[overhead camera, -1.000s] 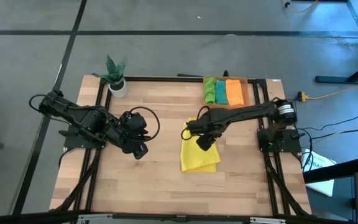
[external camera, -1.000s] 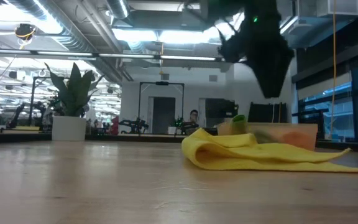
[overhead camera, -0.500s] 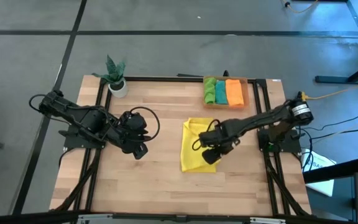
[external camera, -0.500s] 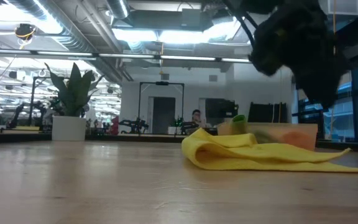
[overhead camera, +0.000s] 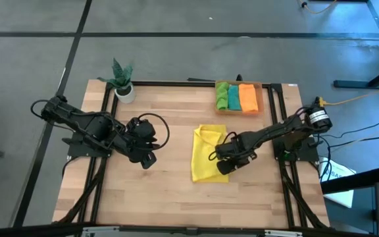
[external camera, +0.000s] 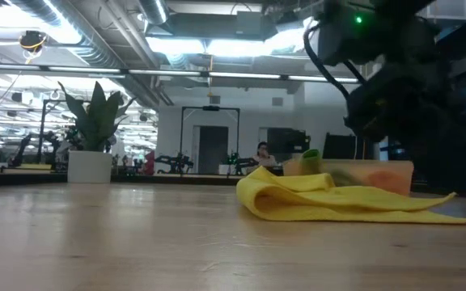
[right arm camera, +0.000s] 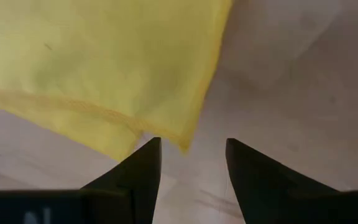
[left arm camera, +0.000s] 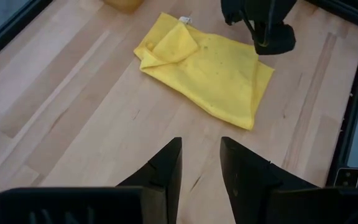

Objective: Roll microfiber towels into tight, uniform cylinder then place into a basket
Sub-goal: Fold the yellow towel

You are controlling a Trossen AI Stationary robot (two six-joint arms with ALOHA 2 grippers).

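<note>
Yellow towel (overhead camera: 210, 162) lies flat mid-table, still unrolled. My right gripper (overhead camera: 224, 165) has swung from its far side to the near right corner, jaws spread, not gripping. Left gripper (overhead camera: 147, 158) idles open, well left. 3 rolled towels (overhead camera: 238, 97) fill the basket (overhead camera: 260, 99). Bare wood tabletop (overhead camera: 156, 191); potted plant (overhead camera: 122, 79) far left.

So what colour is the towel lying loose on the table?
Plain yellow towel, no pattern; it shows best in the left wrist view.
</note>
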